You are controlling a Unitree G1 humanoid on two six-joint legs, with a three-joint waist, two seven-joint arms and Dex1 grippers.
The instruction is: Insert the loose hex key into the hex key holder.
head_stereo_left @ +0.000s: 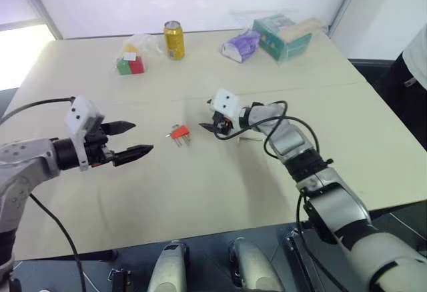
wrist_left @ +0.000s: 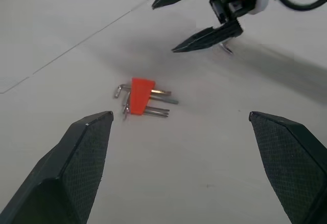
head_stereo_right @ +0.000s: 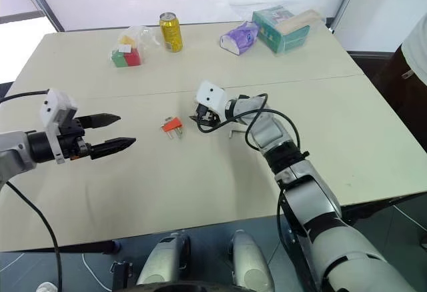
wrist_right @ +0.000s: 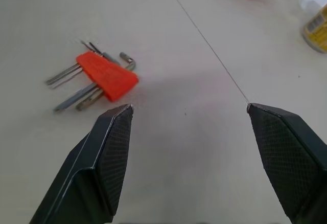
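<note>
On the beige table (head_stereo_left: 200,192), roughly at its middle, lies the hex key holder (head_stereo_left: 179,132), a small orange-red block with several thin metal keys poking out of it; it rests flat and nothing touches it. The left gripper (head_stereo_left: 130,139) hovers off to the holder's left, well apart from it, its two black fingers spread wide and empty, pointing toward the holder. The right gripper (head_stereo_left: 211,127) sits just to the holder's right, low over the table, its fingers also parted with nothing between them; in the right wrist view the holder (wrist_right: 106,75) lies just beyond one fingertip (wrist_right: 115,147) without contact. The loose hex key (wrist_left: 225,47), a thin bent rod, lies on the table under the right gripper, on the side away from the holder, partly hidden by the gripper's fingers. Along the far edge stand a yellow drink can (head_stereo_left: 174,39), a red-and-green block in a clear bag (head_stereo_left: 131,62), a purple packet (head_stereo_left: 241,45) and a green tissue pack (head_stereo_left: 283,35). At the right edge of the scene, part of a person (head_stereo_left: 413,72) stands beside the table.
</note>
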